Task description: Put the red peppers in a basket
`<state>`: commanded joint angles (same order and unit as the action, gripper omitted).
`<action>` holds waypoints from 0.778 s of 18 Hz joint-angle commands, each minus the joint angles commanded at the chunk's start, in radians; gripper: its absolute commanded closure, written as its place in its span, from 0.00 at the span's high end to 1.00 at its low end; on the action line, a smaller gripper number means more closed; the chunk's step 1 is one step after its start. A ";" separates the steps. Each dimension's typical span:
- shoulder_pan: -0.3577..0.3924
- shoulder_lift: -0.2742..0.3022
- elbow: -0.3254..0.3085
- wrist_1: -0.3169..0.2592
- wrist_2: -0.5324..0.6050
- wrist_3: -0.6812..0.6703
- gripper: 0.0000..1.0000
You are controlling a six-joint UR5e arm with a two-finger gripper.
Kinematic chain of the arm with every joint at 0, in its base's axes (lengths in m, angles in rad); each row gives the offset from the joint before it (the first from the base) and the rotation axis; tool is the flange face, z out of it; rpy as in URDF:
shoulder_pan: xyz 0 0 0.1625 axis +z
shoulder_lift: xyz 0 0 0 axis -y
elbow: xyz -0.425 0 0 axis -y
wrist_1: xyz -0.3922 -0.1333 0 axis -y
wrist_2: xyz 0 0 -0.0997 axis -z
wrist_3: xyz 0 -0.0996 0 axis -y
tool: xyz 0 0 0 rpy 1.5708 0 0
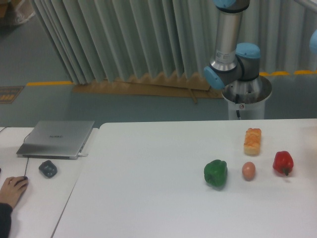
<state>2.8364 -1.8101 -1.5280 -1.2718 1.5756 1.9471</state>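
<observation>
Red pepper [283,162] lies on its side on the table [148,198], stem toward the front, right of the egg [248,170]. Jaws out of view.

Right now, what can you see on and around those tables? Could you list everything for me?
red pepper: one, glossy red, far right of the white table
egg: one, brown, between the two peppers
green pepper: one, green, left of the egg
bread: one, golden yellow, behind the egg
laptop: one, silver, closed, on the left table
mouse: one, dark grey, in front of the laptop
person's hand: one, at the left edge
robot arm: one, silver with blue joints, behind the table; gripper not in view
</observation>
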 joint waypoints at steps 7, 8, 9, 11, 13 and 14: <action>0.006 -0.009 0.000 -0.003 -0.006 0.009 1.00; 0.006 -0.006 -0.006 0.000 -0.011 0.006 1.00; 0.008 -0.006 -0.011 0.003 -0.016 -0.002 1.00; 0.002 -0.005 -0.011 0.005 -0.019 -0.007 1.00; 0.001 -0.005 -0.011 0.005 -0.019 -0.007 1.00; 0.003 -0.005 -0.011 0.005 -0.019 -0.005 1.00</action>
<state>2.8394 -1.8147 -1.5386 -1.2671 1.5570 1.9420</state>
